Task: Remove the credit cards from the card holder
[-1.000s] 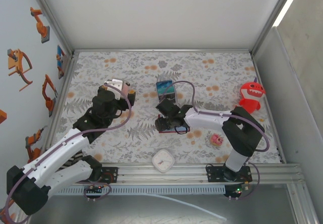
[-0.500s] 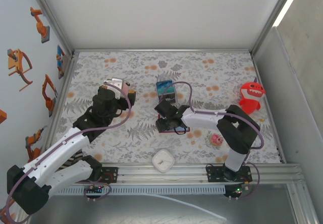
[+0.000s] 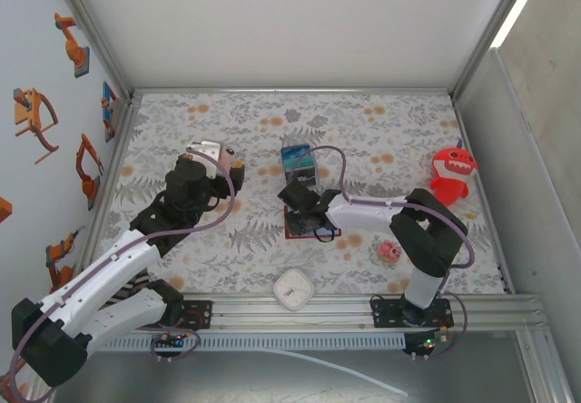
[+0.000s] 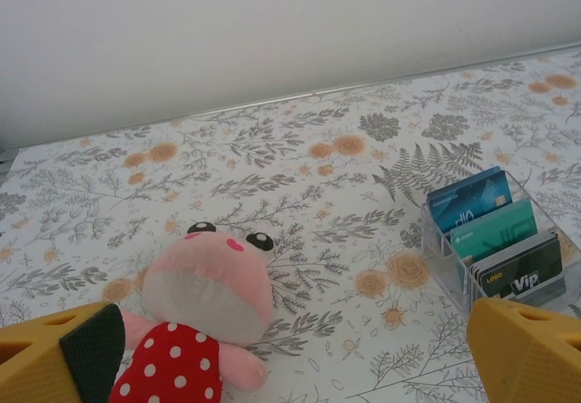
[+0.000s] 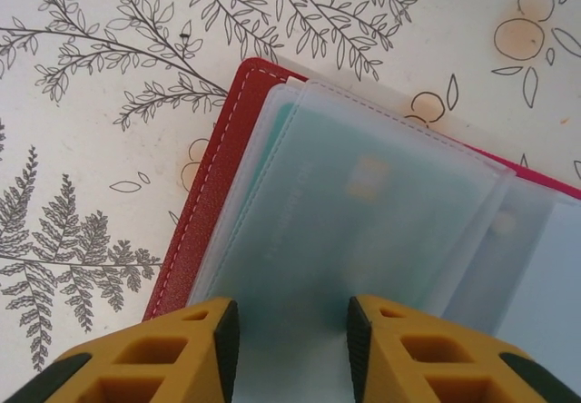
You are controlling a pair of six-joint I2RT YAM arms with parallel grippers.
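The dark-red card holder (image 5: 204,212) lies open on the floral table, also visible from above (image 3: 292,231). Its frosted blue-grey pockets face up. Inside the top pocket lies a teal credit card (image 5: 363,212) with a gold chip. My right gripper (image 5: 292,348) is open just above that pocket, one yellow finger on each side of the card's near end, with nothing pinched. In the top view the right gripper (image 3: 307,217) hangs over the holder. My left gripper (image 4: 290,371) is wide open, far from the holder at the left (image 3: 222,162).
A pink plush toy (image 4: 204,299) in a red dotted dress lies between the left fingers. A clear plastic box (image 4: 495,235) with several cards stands behind the holder (image 3: 297,160). A red shark toy (image 3: 450,172), a small pink toy (image 3: 390,251) and a white clock (image 3: 294,289) lie to the right and front.
The right arm has shifted slightly left and settled over the holder, and more of the holder's red cover now shows. The left arm has not moved.
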